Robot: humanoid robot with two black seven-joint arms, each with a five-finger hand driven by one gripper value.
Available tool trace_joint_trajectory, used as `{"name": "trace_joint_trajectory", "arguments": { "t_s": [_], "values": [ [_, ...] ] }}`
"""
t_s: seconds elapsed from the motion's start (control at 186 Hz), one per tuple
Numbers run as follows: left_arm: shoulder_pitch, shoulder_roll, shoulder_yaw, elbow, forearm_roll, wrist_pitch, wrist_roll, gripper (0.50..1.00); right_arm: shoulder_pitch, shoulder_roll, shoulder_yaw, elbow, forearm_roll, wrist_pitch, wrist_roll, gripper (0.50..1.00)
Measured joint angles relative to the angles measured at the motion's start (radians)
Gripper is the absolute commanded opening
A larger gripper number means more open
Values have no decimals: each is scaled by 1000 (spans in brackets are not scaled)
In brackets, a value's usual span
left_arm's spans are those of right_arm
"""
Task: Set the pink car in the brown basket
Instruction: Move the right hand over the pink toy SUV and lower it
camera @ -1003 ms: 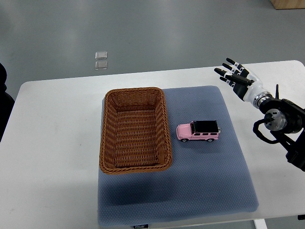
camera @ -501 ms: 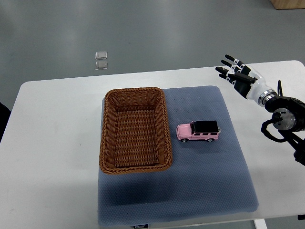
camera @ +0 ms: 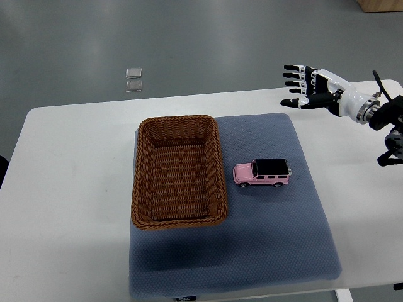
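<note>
The pink car [camera: 262, 173], with a black roof, sits on the blue-grey mat [camera: 252, 251] just right of the brown wicker basket [camera: 215, 157]. The basket holds nothing. My right hand [camera: 301, 86] hovers above the table's far right edge, up and to the right of the car, well apart from it. Its fingers are spread and hold nothing. The left arm does not show.
The mat lies on a white table [camera: 69, 189]. Two small clear squares [camera: 133, 80] lie on the grey floor beyond the table's far edge. A dark shape shows at the picture's left edge [camera: 2, 165].
My right hand has risen and swung towards the far right, turning so its fingers point left. The car and basket have not moved.
</note>
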Motion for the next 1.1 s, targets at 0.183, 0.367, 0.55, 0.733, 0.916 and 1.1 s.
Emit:
{"name": "trace_joint_trajectory", "arguments": {
  "t_s": [0.183, 0.367, 0.55, 0.733, 0.916, 1.1],
  "values": [
    [1, 0, 0, 0, 0, 0, 1, 1000, 115, -74, -162, 95, -196, 1, 20, 917],
    [3, 0, 0, 0, 0, 1, 2, 1000, 209, -130, -282, 211, -363, 1, 31, 917],
    [5, 0, 0, 0, 0, 2, 2, 1000, 283, -158, -410, 289, -426, 1, 23, 915],
    [5, 0, 0, 0, 0, 2, 2, 1000, 299, -140, -476, 296, -484, -8, 2, 913],
    [5, 0, -1, 0, 0, 2, 2, 1000, 300, -109, -535, 291, -495, -21, -32, 909],
    [5, 0, -1, 0, 0, 2, 2, 1000, 299, -95, -577, 289, -501, -47, -70, 905]
  ]
}}
